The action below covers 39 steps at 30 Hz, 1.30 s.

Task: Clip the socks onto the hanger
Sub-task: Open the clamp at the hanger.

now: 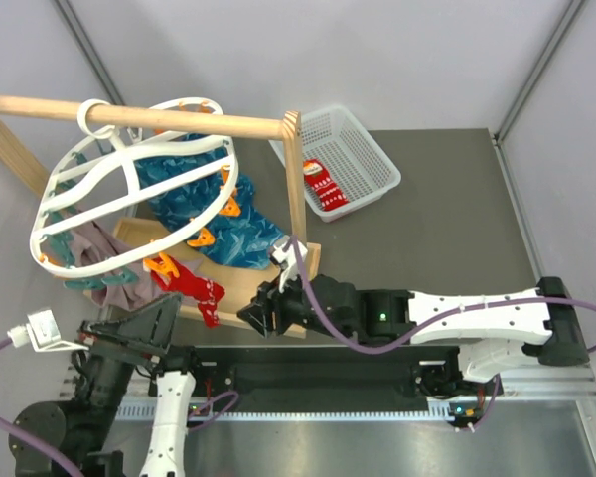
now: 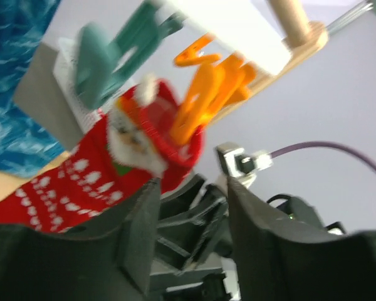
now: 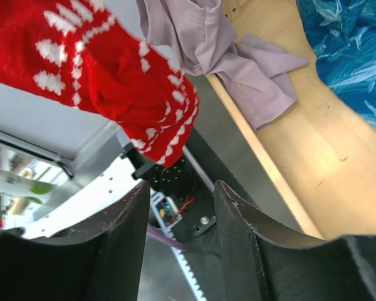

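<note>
A red sock [image 1: 192, 288] with white patterning hangs from an orange clip [image 1: 162, 265] on the near rim of the white oval hanger [image 1: 89, 194], which hangs by its hook on the wooden rail. In the left wrist view the sock [image 2: 113, 169] hangs from the orange clip [image 2: 203, 94] just above my open, empty left gripper [image 2: 191, 188]. My right gripper [image 1: 260, 313] is open and empty right of the sock's toe [image 3: 144, 100]. A second red sock [image 1: 325, 187] lies in the white mesh basket [image 1: 372, 159].
Teal-blue patterned cloths [image 1: 214, 219] and a mauve-grey cloth [image 1: 104, 253] hang from the hanger over the wooden stand's base board [image 1: 268, 308]. The wooden rail [image 1: 179, 121] and its post [image 1: 296, 179] stand between the hanger and the basket.
</note>
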Tool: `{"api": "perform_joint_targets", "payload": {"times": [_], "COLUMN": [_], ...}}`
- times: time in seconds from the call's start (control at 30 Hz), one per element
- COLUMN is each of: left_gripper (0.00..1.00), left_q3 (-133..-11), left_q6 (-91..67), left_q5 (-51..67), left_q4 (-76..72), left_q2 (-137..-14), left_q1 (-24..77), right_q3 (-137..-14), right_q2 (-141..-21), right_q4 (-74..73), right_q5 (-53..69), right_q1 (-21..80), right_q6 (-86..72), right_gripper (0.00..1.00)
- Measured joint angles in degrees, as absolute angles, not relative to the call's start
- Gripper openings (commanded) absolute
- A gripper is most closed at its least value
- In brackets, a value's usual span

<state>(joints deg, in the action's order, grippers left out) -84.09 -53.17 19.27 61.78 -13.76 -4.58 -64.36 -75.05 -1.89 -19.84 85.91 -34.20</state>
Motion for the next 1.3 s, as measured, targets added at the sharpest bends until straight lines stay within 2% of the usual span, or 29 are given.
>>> {"api": "perform_joint_targets", "payload": {"times": [0.07, 0.17, 0.27, 0.33, 0.47, 0.8, 0.97, 1.07, 1.17, 1.23, 1.3], "left_gripper": [0.56, 0.54, 0.44, 0.42, 0.46, 0.48, 0.48, 0.49, 0.50, 0.51, 0.52], "left_q3": [-84.2, -88.1, -86.1, -82.3, -76.6, -78.5, -81.2, -84.5, -88.3, -90.4, -92.2], "left_q6": [-55.7, -59.1, -63.7, -65.0, -65.1, -55.7, -49.9, -46.1, -41.7, -39.7, -38.0], "left_q5": [21.1, 25.5, 30.2, 32.3, 34.2, 35.5, 35.9, 36.9, 38.3, 38.7, 38.7], "left_q4": [57.8, 50.2, 39.8, 35.5, 34.8, 35.2, 39.9, 42.3, 46.8, 49.2, 51.2], "left_q2": [-15.2, -17.5, -16.5, -15.2, -15.8, -23.2, -25.7, -27.6, -29.6, -30.7, -31.7], "left_q1": [-6.2, -10.7, -13.0, -12.8, -7.7, 10.4, 15.4, 17.2, 18.6, 18.8, 18.8], "right_q3": [-66.7, -68.0, -68.0, -68.4, -68.4, -68.2, -68.3, -69.2, -72.3, -73.9, -75.6], "right_q2": [-77.5, -79.5, -79.8, -79.8, -78.4, -74.8, -74.9, -75.2, -76.0, -76.0, -76.0], "right_q4": [-3.1, -4.1, -5.2, -6.0, -6.5, -6.4, -5.8, -5.3, -4.2, -2.2, 0.7], "right_q5": [-20.3, -21.6, -23.1, -24.1, -26.4, -32.2, -33.0, -32.9, -32.9, -32.5, -31.9], "right_q1": [85.9, 86.0, 86.0, 86.0, 86.0, 85.9, 85.6, 85.4, 85.3, 85.3, 85.3], "right_q6": [-32.1, -29.3, -26.9, -25.5, -23.4, -21.5, -19.9, -17.3, -13.0, -9.6, -5.7], "right_gripper": [0.44, 0.43, 0.43, 0.44, 0.46, 0.46, 0.46, 0.51, 0.69, 0.72, 0.71]}}
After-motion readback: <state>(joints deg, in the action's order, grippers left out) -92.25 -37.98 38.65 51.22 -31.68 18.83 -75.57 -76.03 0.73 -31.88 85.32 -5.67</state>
